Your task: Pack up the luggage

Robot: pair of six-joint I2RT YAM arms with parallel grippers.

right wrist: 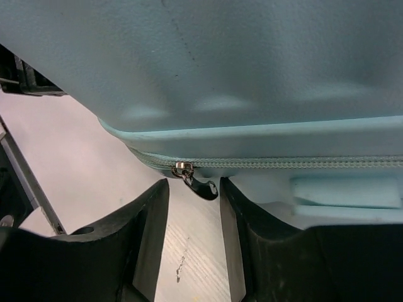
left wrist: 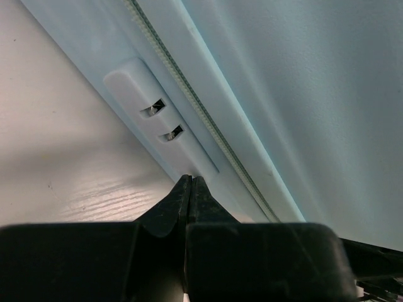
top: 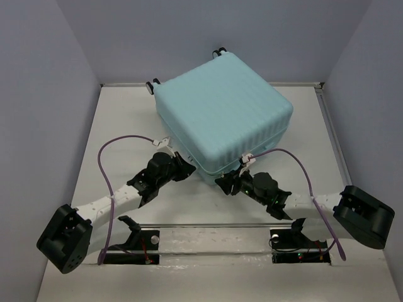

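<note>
The luggage (top: 223,107) is a big pale aqua hard-shell case lying closed on the white table, its wheels (top: 151,85) at the far side. My left gripper (top: 187,167) is at its near-left side. In the left wrist view that gripper (left wrist: 190,180) is shut with nothing in it, its tips against the luggage (left wrist: 315,94) just below the lock housing (left wrist: 160,119). My right gripper (top: 225,182) is at the near corner. In the right wrist view it (right wrist: 194,189) stands open under the luggage (right wrist: 220,63), with the black zipper pull (right wrist: 203,185) hanging between its fingers.
The zipper line (right wrist: 302,162) runs along the shell's seam to the right. A metal rail (top: 208,224) crosses the table's near edge between the arm bases. Grey walls close in the table on the left, right and back.
</note>
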